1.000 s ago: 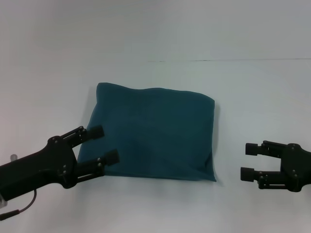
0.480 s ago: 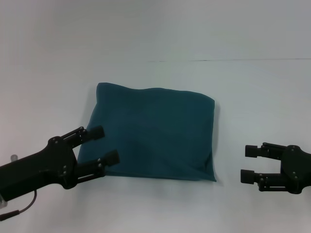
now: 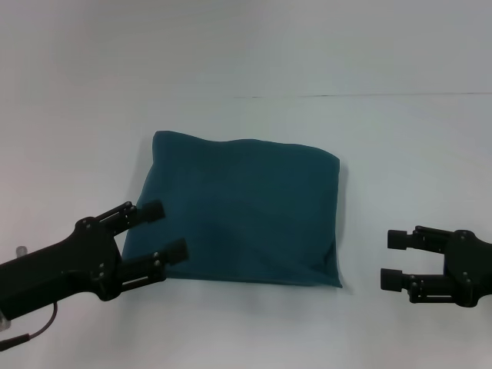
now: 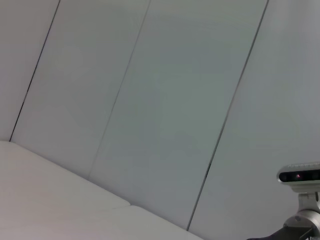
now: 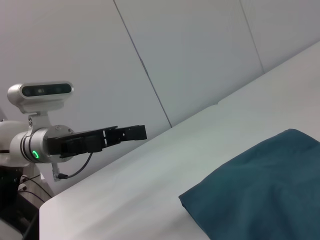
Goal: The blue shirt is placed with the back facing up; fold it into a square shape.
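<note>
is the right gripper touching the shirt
No, in the head view the open right gripper hovers over bare table, clear of the blue shirt.

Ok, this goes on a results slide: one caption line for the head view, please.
Blue shirt folded square on the white table, left gripper and right gripper open beside it.

A white table (image 3: 254, 323) stands before a pale panelled wall (image 4: 165, 110).

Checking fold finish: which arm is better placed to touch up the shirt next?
Probably left. The left gripper hangs open over the blue shirt's left edge; the right gripper, also open, sits off the cloth.
</note>
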### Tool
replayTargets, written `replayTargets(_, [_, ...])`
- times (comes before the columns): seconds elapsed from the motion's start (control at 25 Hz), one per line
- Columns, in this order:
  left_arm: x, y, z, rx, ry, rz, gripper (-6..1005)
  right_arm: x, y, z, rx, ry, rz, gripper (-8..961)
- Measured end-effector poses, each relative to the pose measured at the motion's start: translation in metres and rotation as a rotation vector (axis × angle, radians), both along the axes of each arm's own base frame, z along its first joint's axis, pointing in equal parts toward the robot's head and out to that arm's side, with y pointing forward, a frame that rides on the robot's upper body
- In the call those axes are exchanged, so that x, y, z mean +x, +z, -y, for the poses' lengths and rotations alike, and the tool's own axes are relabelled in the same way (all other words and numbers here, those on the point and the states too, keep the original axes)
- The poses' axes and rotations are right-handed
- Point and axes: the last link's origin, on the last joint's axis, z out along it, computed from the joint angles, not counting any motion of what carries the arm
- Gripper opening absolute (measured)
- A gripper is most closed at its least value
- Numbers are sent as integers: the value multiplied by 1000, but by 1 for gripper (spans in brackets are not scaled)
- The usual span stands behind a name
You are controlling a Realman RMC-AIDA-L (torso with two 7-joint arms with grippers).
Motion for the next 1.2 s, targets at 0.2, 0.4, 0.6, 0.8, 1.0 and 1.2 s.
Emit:
replayTargets(0.2, [1, 0, -1, 0, -2, 0, 870, 1, 1, -7, -1, -70, -1, 915])
replayTargets(0.4, [1, 0, -2, 0, -6, -2, 869, -4, -4, -24, -17, -133, 27, 915])
replayTargets(0.6, [1, 0, -3, 2, -5, -7, 869, -9, -8, -42, -31, -223, 56, 916])
replayTargets(0.8, [2, -2, -5, 1, -6, -12, 868, -2, -19, -77, 32, -450, 126, 916])
replayTargets(1.0, [2, -5, -8, 5, 1, -20, 868, -11, -38, -100, 65, -535, 130, 916])
replayTargets(1.2, [0, -7, -10, 12, 17, -27, 868, -17, -61, -113, 102, -603, 144, 916])
